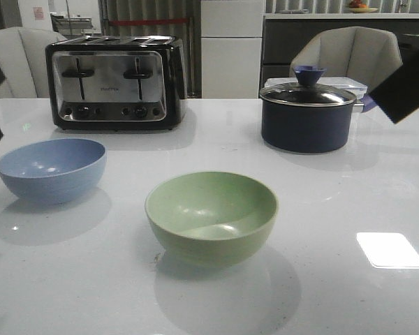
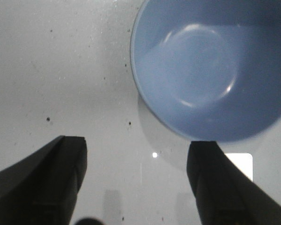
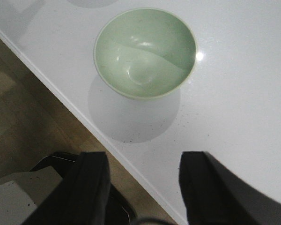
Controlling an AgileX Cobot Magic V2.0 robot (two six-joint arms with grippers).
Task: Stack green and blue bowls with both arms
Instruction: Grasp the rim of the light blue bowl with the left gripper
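Blue bowl (image 1: 50, 168) sits on the white table (image 1: 349, 202) at near left, green bowl (image 1: 211, 215) near centre, the two apart and both upright. Left tool (image 2: 138, 180) hangs above the blue bowl with fingers apart and nothing between them; right tool (image 3: 143, 187) likewise apart, over the table edge near the green bowl. Toaster (image 1: 115, 82) far left carries small lettering too blurred to read; navy lidded saucepan (image 1: 307, 115) far right.

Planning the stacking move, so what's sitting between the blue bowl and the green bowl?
Nothing: the front view shows bare white table between the blue bowl and green bowl.
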